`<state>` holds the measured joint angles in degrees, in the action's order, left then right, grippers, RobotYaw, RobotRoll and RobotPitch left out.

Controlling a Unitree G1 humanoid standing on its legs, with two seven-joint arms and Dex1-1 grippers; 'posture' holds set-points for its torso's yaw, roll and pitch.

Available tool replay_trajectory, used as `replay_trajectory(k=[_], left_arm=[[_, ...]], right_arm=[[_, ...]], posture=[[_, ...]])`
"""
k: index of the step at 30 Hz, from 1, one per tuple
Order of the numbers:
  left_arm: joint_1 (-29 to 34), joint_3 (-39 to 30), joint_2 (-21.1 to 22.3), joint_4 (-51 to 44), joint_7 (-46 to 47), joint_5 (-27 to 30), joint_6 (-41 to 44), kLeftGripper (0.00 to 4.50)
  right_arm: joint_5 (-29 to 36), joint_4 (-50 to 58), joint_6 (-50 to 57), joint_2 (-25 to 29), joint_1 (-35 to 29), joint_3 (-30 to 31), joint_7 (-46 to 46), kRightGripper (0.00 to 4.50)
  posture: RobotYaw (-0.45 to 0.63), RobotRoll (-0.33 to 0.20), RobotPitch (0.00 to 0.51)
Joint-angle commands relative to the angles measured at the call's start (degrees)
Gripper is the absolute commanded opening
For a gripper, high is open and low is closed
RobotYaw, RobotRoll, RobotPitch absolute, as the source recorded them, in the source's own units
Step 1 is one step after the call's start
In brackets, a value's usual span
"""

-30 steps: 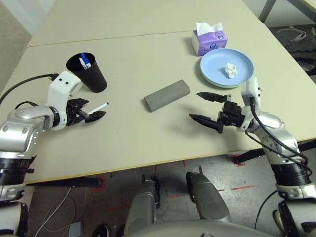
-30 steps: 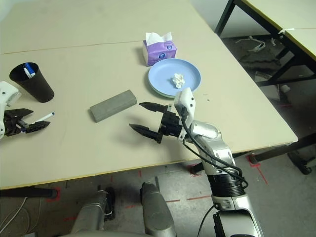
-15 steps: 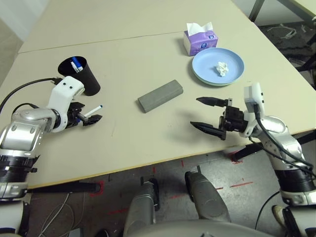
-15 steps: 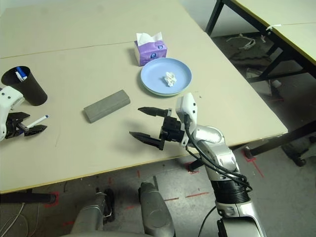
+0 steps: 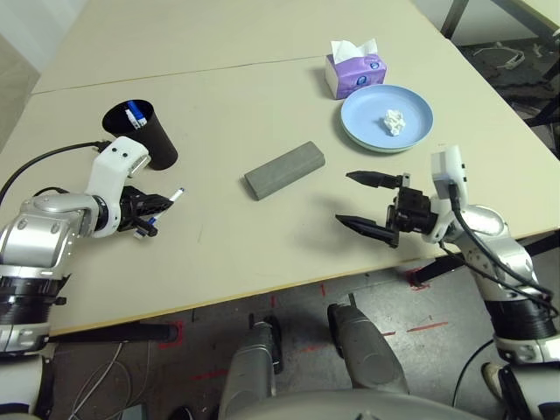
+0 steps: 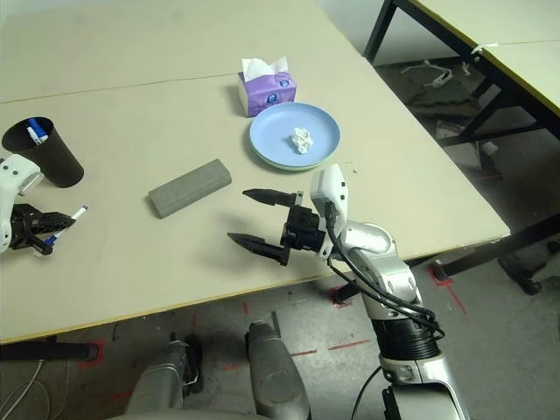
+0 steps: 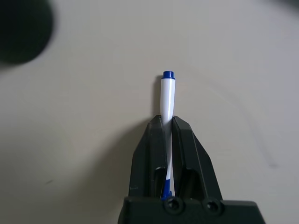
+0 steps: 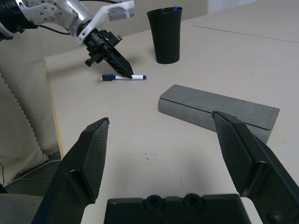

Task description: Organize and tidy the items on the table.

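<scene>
Table (image 5: 262,254): matt beige top, smooth, faint scuffs; pale wood edge. Glasses case (image 5: 284,170): grey, felt-like cloth, matt, stitched rim. Marker (image 7: 167,102): smooth white plastic, slight sheen, blue cap. Cup (image 5: 143,134): black plastic, dull gloss. Plate (image 5: 387,118): light blue, smooth, satin. Tissue (image 5: 394,122): crumpled white paper. Gripper fingers (image 8: 96,154): matt black plastic, finely textured pads.

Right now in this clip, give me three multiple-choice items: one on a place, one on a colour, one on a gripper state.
1. Where does the crumpled tissue lie?
A. in the black cup
B. on the light-blue plate
C. on the grey case

2. What colour is the tissue box?
A. purple
B. red
C. yellow

3. How is the left gripper?
A. open over the grey case
B. open and empty
C. shut on the marker

Key: 1 B, it sits on the plate. 2 A, its sides are purple. 3 C, both fingers clamp the marker.
</scene>
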<state>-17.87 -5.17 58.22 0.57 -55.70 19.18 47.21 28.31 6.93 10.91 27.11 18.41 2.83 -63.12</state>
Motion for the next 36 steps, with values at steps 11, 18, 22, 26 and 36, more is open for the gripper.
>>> replay_trajectory(k=[11, 18, 22, 26, 36], left_arm=[[1.06, -18.62, -9.04, -7.95, -0.64, 15.63, -6.74, 0.01], [-2.22, -27.05, -15.54, -5.96, 10.68, 16.44, -13.61, 0.01], [-4.21, -29.23, -17.38, -1.98, 16.25, 13.91, -21.15, 0.01], [-8.77, -28.7, -18.81, 1.84, 19.9, 12.61, -27.72, 0.01], [-22.39, -23.69, -19.85, 17.76, 23.14, 7.44, -41.44, 0.01]], right_arm=[[-0.37, -1.85, -1.43, -0.47, 1.03, 0.75, -1.07, 4.5], [-0.47, -3.53, -2.26, -1.45, 2.21, 1.12, -1.85, 4.5], [-0.79, -5.08, -2.84, -2.15, 3.12, 0.67, -1.22, 4.5], [-1.91, -6.53, -3.39, -2.52, 3.59, 0.27, 0.86, 4.5], [-5.94, -8.72, -4.6, -2.89, 4.54, -0.44, 7.66, 4.5]], posture=[[-0.28, 0.0, 0.204], [-0.26, 0.0, 0.206], [-0.24, 0.0, 0.204], [-0.24, 0.0, 0.202], [-0.28, 0.0, 0.197]])
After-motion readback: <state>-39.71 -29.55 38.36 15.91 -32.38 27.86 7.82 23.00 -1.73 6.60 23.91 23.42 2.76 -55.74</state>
